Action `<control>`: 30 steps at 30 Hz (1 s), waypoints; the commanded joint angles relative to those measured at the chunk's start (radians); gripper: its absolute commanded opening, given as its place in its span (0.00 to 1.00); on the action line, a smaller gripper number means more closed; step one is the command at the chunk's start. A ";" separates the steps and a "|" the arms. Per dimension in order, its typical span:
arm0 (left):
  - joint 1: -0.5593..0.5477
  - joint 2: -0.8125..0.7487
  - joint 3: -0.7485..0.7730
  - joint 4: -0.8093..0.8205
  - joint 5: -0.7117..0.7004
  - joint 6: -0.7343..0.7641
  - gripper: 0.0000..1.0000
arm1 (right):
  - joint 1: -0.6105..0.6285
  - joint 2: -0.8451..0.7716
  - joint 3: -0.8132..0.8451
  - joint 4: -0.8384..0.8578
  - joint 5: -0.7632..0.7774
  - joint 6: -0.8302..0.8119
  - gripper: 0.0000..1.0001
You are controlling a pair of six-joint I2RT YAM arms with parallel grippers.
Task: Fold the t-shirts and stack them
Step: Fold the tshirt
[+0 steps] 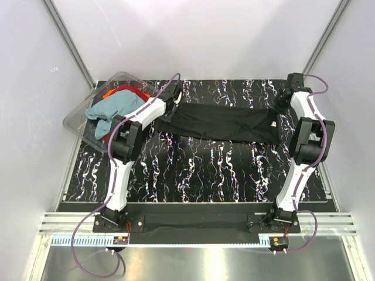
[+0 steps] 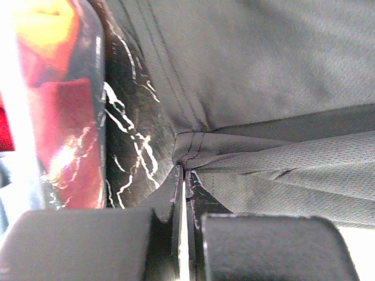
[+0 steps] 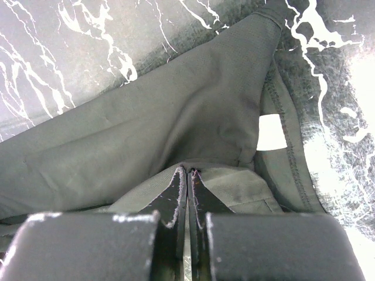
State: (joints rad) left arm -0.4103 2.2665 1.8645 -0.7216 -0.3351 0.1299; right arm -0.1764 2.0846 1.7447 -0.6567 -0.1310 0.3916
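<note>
The black t-shirt (image 1: 222, 123) lies stretched in a long band across the far half of the table. My left gripper (image 1: 174, 100) is at its left end and my right gripper (image 1: 281, 105) at its right end. In the left wrist view the left gripper (image 2: 184, 170) is shut on a hemmed corner of the black shirt (image 2: 263, 70). In the right wrist view the right gripper (image 3: 188, 171) is shut on a fold of the black shirt (image 3: 176, 117), beside its white label (image 3: 270, 132). The teal-blue t-shirt (image 1: 117, 108) and the red-orange t-shirt (image 1: 120, 92) lie crumpled in the tub.
A clear plastic tub (image 1: 79, 120) stands at the far left, partly off the black marbled mat (image 1: 205, 170). Its wall (image 2: 53, 117) shows close to the left of my left gripper. White walls enclose the back and both sides.
</note>
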 commanded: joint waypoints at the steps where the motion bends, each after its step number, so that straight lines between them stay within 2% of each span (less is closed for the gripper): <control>1: 0.005 0.004 0.058 -0.004 -0.048 -0.012 0.03 | 0.005 0.003 0.052 -0.006 -0.015 -0.017 0.02; 2: 0.005 0.004 0.059 -0.004 -0.048 -0.010 0.04 | 0.005 0.005 0.047 -0.007 -0.015 -0.013 0.04; 6: 0.002 0.005 0.067 -0.016 -0.088 -0.021 0.27 | 0.005 0.002 0.039 -0.021 -0.015 0.001 0.13; 9: -0.010 -0.036 0.064 -0.033 -0.097 -0.039 0.36 | 0.005 -0.011 0.045 -0.055 0.025 0.024 0.21; 11: -0.016 -0.068 0.058 -0.038 -0.085 -0.058 0.38 | 0.005 -0.037 0.052 -0.087 0.047 0.047 0.24; 15: -0.022 -0.171 0.009 -0.053 0.051 -0.163 0.40 | 0.005 -0.116 0.029 -0.136 0.085 0.098 0.31; 19: -0.022 -0.268 -0.068 -0.052 0.178 -0.234 0.41 | 0.005 -0.228 -0.086 -0.141 0.076 0.131 0.33; 25: -0.015 -0.280 -0.174 -0.024 0.248 -0.346 0.41 | 0.003 -0.273 -0.210 -0.130 0.062 0.145 0.32; 30: 0.030 -0.223 -0.177 -0.007 0.243 -0.421 0.41 | -0.003 -0.255 -0.257 -0.116 0.048 0.164 0.31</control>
State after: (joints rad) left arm -0.4160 2.0121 1.6913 -0.7609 -0.1188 -0.2115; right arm -0.1768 1.8225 1.5074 -0.7799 -0.0723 0.5308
